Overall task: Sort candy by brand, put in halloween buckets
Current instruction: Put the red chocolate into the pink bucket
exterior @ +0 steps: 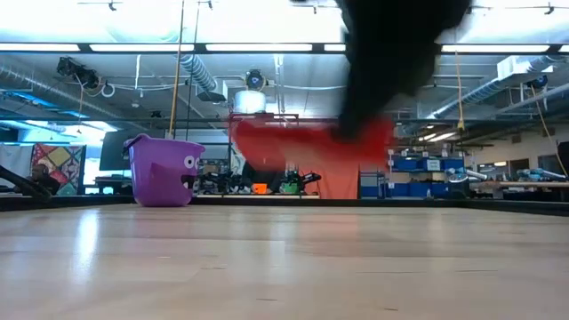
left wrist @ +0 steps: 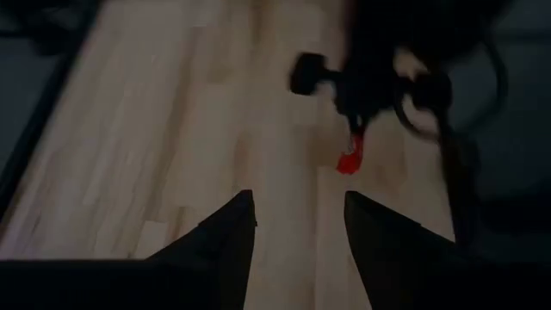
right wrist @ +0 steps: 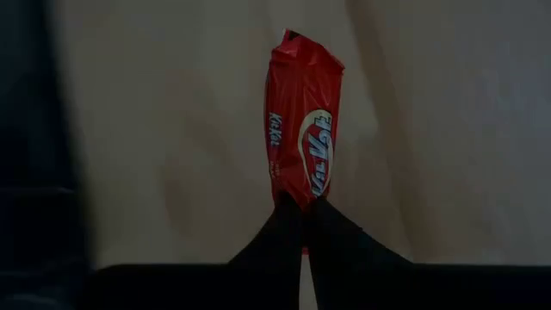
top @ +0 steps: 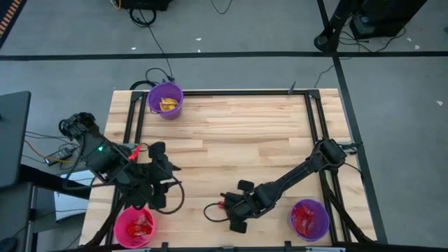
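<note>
a: where's the bar now?

b: the red bar point(right wrist: 303, 142) is pinched at one end by the right gripper point(right wrist: 303, 226). the jaws are closed right down on the wrapper's edge, and the rest of the bar sticks out past the fingertips. from overhead that gripper point(top: 222, 204) sits near the table's point(top: 238, 133) front edge, between the pink bucket point(top: 134, 227) and the purple bucket point(top: 309, 219) that already holds red sweets.

a: how will it handle?

b: light, i'd guess, and flat. the wrapper looks glossy, so likely slick, and the grip is only on the crimped end. a wafer inside may snap if squeezed mid-body, so the end seam seems the safer hold, though it could swing or slip on a fast move.

a: and the left one?

b: the left gripper point(left wrist: 297, 228) has its fingers spread apart with nothing between them, over bare wood by the pink bucket. it looks across at the other arm with the bar point(left wrist: 349, 158) hanging from it.

a: the far bucket?

b: the second purple one point(top: 165, 100) holds yellow packets point(top: 167, 104).
</note>
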